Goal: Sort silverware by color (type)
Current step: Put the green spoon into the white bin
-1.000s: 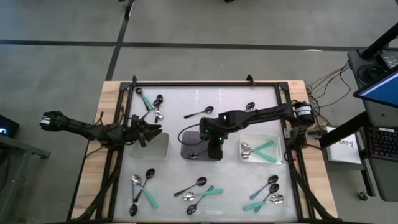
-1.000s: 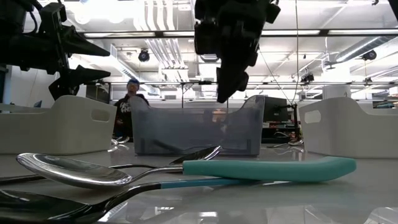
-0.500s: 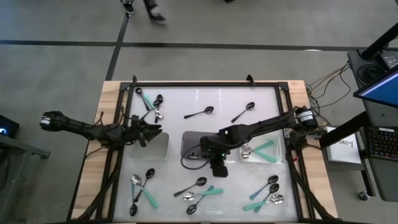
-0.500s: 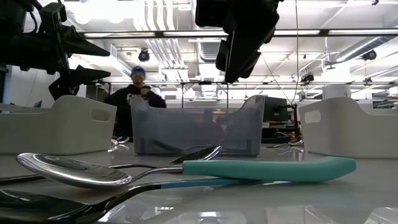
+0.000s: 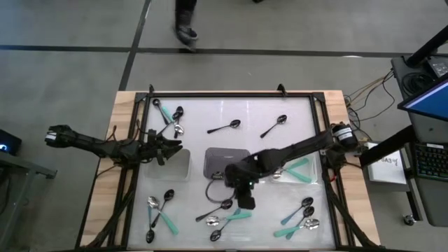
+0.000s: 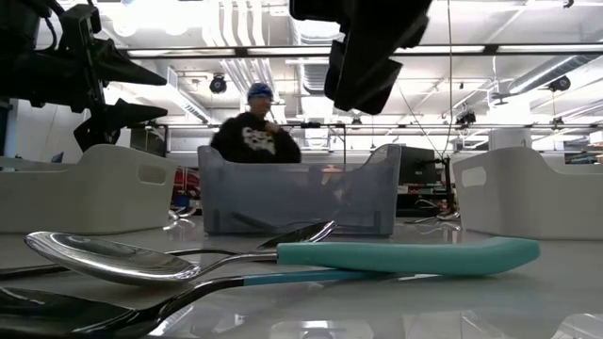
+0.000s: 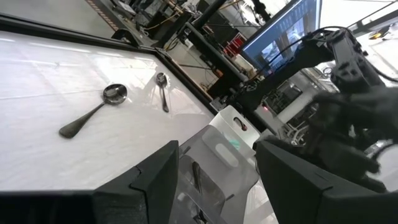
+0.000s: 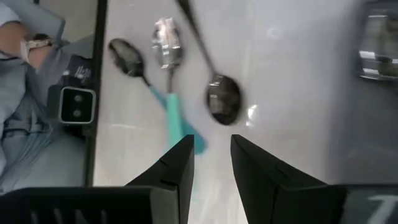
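Note:
Small black, silver and mint-green spoons lie in clusters on the white table: far left (image 5: 169,116), near left (image 5: 160,211), near middle (image 5: 225,214) and near right (image 5: 301,218). Two black spoons (image 5: 225,127) (image 5: 275,126) lie alone at the far side. My right gripper (image 5: 246,203) is open and empty above the near-middle cluster; its wrist view shows a black spoon (image 8: 222,102), a silver spoon (image 8: 166,50) and a green handle (image 8: 180,122) ahead of the fingers (image 8: 171,177). My left gripper (image 5: 176,145) is open and empty over the left tray (image 5: 185,168).
Three trays stand in a row mid-table: the left one, a grey one (image 5: 218,155) in the centre and a white one (image 5: 309,155) at the right holding several spoons. A black frame (image 5: 231,94) runs round the table. A person (image 6: 252,137) is beyond the far edge.
My right gripper has gone from over the grey centre tray toward the table's near edge and now hangs over the near-middle cluster of spoons. The person beyond the table has walked across the background.

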You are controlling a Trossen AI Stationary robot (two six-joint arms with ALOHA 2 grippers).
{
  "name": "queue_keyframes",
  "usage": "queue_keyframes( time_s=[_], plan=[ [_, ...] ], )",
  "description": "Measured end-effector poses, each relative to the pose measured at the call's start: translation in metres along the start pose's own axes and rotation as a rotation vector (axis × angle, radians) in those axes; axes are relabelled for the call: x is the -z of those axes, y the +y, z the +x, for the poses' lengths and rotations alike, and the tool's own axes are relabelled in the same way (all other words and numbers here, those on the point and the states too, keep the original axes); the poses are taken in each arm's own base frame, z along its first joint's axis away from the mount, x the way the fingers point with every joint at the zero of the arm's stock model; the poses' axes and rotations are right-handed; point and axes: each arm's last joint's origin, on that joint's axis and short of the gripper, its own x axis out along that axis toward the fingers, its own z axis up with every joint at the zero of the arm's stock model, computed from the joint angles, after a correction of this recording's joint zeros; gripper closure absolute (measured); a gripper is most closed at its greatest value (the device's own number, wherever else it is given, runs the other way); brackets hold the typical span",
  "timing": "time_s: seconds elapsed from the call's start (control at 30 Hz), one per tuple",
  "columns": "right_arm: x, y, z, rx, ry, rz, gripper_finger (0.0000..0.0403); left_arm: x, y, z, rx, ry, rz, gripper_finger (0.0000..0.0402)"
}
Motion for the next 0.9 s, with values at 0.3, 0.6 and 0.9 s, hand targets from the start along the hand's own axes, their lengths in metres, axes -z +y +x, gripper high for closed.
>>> queue_keyframes(
  time_s=[0.3,0.6,0.9],
  plan=[
    [0.011,0.031,0.04,-0.056,0.014,-0.09,0.0307,0.001,0.0,0.0,-0.003,0.004,0.003,0.0203],
    [0.016,0.035,0.053,-0.052,0.006,-0.152,0.0307,0.001,0.0,0.001,-0.006,0.006,0.005,0.0203],
    [0.014,0.031,0.053,0.071,-0.054,-0.147,0.0307,0.001,0.0,0.001,-0.006,0.006,0.004,0.0203]
  ],
)
